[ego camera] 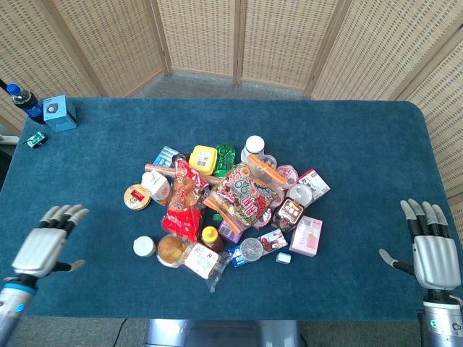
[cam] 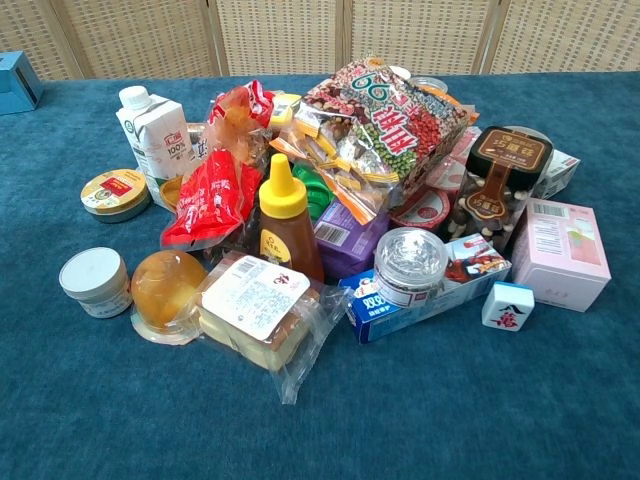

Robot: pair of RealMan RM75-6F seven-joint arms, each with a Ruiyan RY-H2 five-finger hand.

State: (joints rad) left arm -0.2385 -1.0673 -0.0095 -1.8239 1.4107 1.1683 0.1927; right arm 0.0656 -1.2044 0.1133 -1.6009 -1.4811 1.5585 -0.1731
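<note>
My left hand [ego camera: 45, 247] hovers over the near left part of the blue counter [ego camera: 362, 144], fingers spread and holding nothing. My right hand [ego camera: 430, 249] hangs over the near right edge, also spread and empty, well apart from everything. Neither hand shows in the chest view.

Nearest to my left hand is a small white-lidded jar [ego camera: 144, 246], which I also see at the near left of the pile from the chest camera [cam: 95, 281]. Just beside it sits a round orange jelly cup [cam: 167, 290], touching a clear-wrapped sandwich pack [cam: 258, 315] at the front of the heap. Behind that stands a honey bottle [cam: 284, 222] with a yellow cap, upright. To its right, a clear round tub [cam: 410, 264] rests on a blue and white box [cam: 385, 305], and a small white tile [cam: 507, 305] stands near the pink box [cam: 560, 251], the item closest to my right hand though still well off.

Further back, a red snack bag [cam: 208, 200] leans against the honey bottle's left side, a white milk carton [cam: 155, 130] stands upright, and a flat round tin [cam: 114, 193] lies just left of it. A dark jar with a brown lid [cam: 502, 185] stands right of centre, and a large bag of mixed beans [cam: 385, 115] tops the pile.

At the far left corner I see a light blue box [ego camera: 59, 113], a dark bottle [ego camera: 23, 101] and a small green toy car [ego camera: 35, 139].
</note>
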